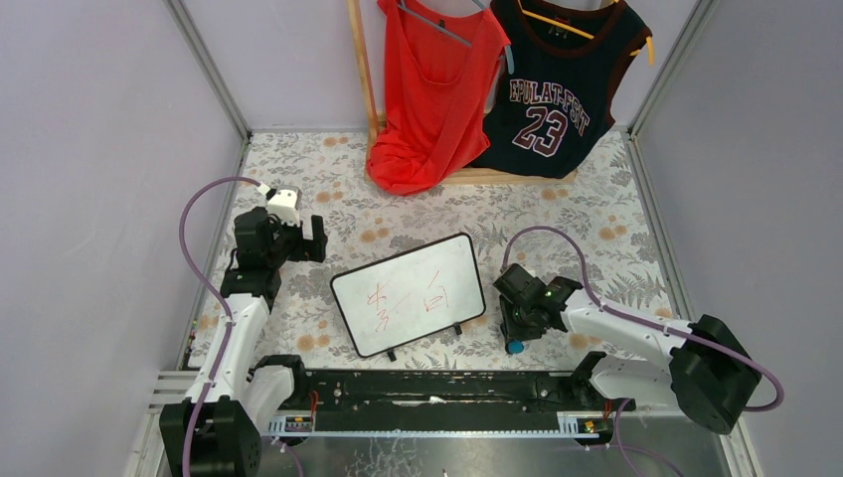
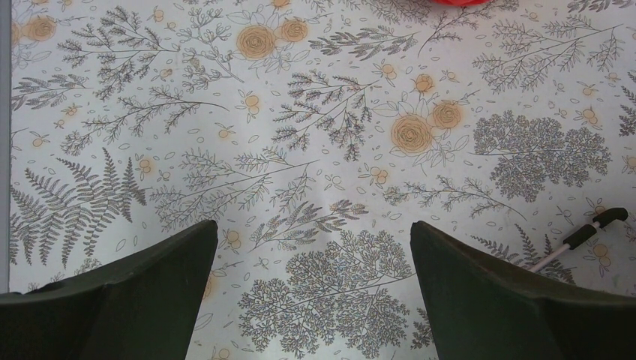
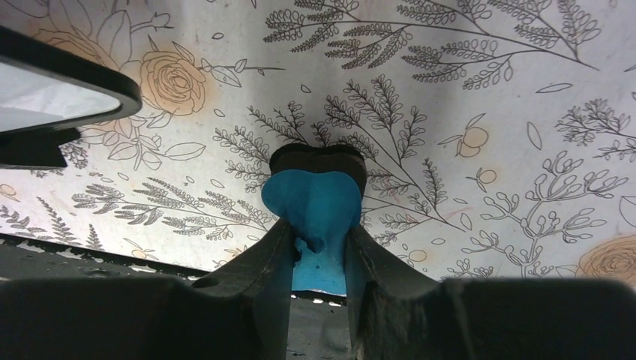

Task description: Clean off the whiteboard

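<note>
The whiteboard [image 1: 408,293] lies tilted on the flowered tablecloth between the arms, with red scribbles [image 1: 383,304] on its white face and small black feet on its near edge. Just right of it, my right gripper [image 1: 516,336] points down at the cloth, shut on a blue eraser [image 1: 514,347]. In the right wrist view the eraser [image 3: 315,199], blue foam with a black felt layer, is squeezed between the fingers of the right gripper [image 3: 316,234], and a whiteboard corner [image 3: 60,90] shows at the upper left. My left gripper [image 1: 301,232] [image 2: 313,229] hangs open over bare cloth, left of the board.
A wooden rack at the back holds a red top [image 1: 427,89] and a dark jersey [image 1: 557,84]. Grey walls close in both sides. The black base rail [image 1: 437,388] runs along the near edge. A thin white rod with black tips [image 2: 592,232] shows at the right of the left wrist view.
</note>
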